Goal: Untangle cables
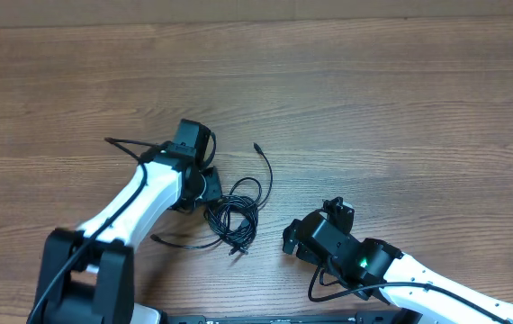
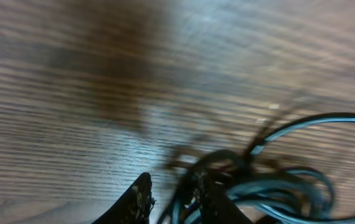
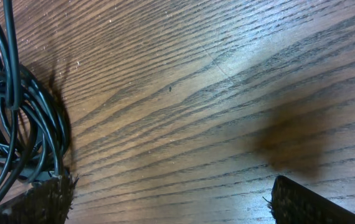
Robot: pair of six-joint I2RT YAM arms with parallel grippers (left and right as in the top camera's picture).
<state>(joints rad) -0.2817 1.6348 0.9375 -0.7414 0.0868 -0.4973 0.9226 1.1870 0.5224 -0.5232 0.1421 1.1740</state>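
From my station, the cables (image 1: 236,214) lie on the wooden worktop (image 1: 373,90) a little left of centre, between the two arms. They form a loose coil of thin black cord. One strand curves up and away to a small plug end (image 1: 256,146) on bare wood, and another trails off low to the left under the left arm. The left gripper (image 1: 210,191) is right at the coil's upper left edge. In its wrist view, which is badly blurred, the coil (image 2: 277,186) fills the lower right. That gripper (image 2: 174,186) has its dark fingers (image 2: 137,202) drawn fairly close together, with strands running up between them. With the blur, I cannot tell whether they are actually pinching the cord or only straddling it. The right gripper (image 1: 309,223) sits to the right of the coil, near it but not on it, and points toward it. A small green light (image 1: 362,263) glows on that arm behind the wrist. In the right wrist view the fingers (image 3: 40,199) are spread wide. Only bare wood grain shows across that gripper's gap (image 3: 171,205), so it is released and holds nothing. The coil (image 3: 22,124) sits at the far left of that view, and its lowest loops come down just beside the left-hand finger. I cannot tell whether they touch it.
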